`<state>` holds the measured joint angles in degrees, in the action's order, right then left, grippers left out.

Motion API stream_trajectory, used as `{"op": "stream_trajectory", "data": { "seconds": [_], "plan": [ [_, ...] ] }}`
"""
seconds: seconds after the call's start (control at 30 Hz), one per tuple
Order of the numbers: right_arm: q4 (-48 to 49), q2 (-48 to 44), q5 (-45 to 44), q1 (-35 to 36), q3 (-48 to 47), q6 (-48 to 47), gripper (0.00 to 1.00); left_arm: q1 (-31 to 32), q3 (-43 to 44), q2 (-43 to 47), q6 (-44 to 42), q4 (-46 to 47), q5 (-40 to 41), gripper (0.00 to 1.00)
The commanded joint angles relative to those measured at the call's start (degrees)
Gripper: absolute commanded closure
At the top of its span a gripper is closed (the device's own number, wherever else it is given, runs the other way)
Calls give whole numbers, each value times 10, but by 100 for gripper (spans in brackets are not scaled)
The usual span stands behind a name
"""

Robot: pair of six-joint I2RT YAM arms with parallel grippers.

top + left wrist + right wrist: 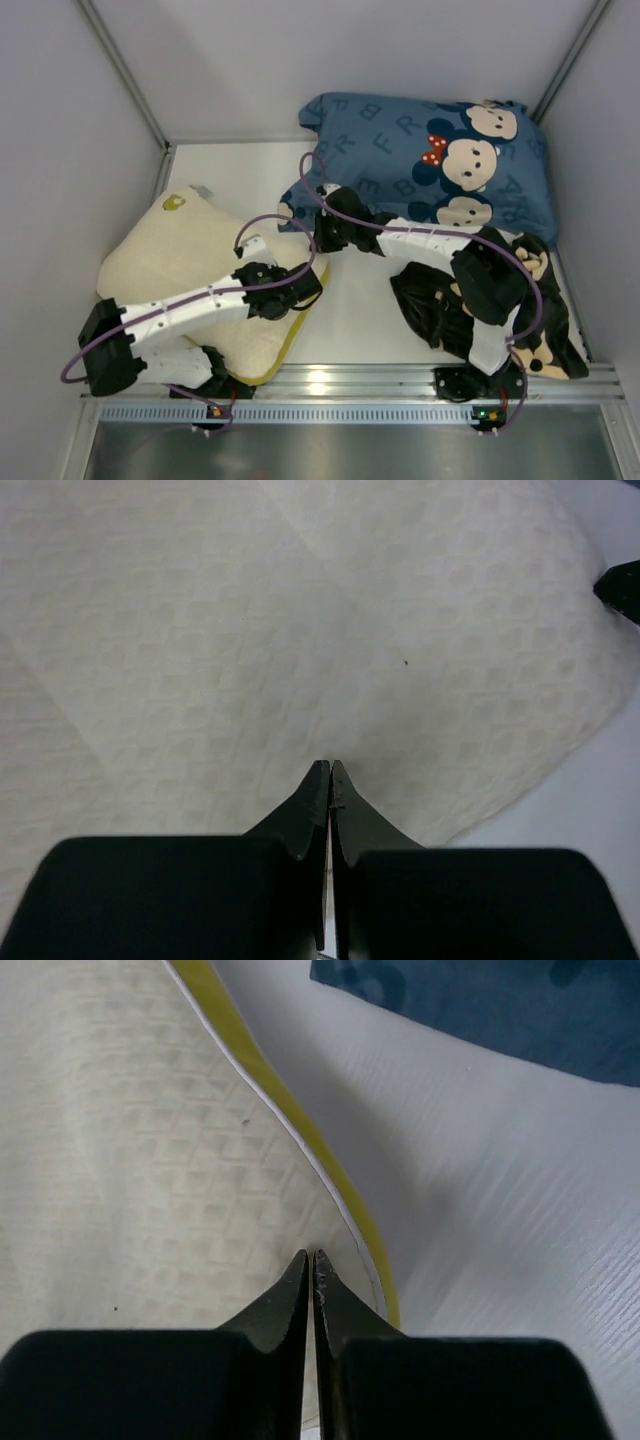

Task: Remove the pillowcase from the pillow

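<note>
The cream quilted pillow (185,265) lies bare at the left of the table. It fills the left wrist view (300,630) and the left of the right wrist view (130,1160), where its yellow piped edge shows. The black pillowcase (440,310) with tan motifs lies crumpled at the right, off the pillow and partly under my right arm. My left gripper (308,286) (330,765) is shut and empty just above the pillow's right part. My right gripper (322,238) (311,1255) is shut and empty over the pillow's right edge.
A larger blue pillow (430,160) with letters and cartoon mice lies at the back right; its edge shows in the right wrist view (480,1010). White walls close in the table at left, back and right. A metal rail (400,385) runs along the near edge.
</note>
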<state>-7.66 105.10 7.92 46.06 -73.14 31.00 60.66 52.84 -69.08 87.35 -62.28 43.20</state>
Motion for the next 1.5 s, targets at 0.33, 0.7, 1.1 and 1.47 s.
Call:
{"op": "stream_trajectory", "data": {
  "seconds": [0.33,0.7,1.1,1.47],
  "plan": [
    [129,-1,120,70,141,88,100,-185,-111,-75,-227,266,-162,100],
    [272,68,176,151,191,179,100,-251,66,-249,-346,270,-195,100],
    [309,194,270,162,1,248,100,-538,23,-204,-440,286,-301,100],
    [271,312,320,138,-211,241,100,-676,49,-218,-514,276,-347,100]
  ]
}}
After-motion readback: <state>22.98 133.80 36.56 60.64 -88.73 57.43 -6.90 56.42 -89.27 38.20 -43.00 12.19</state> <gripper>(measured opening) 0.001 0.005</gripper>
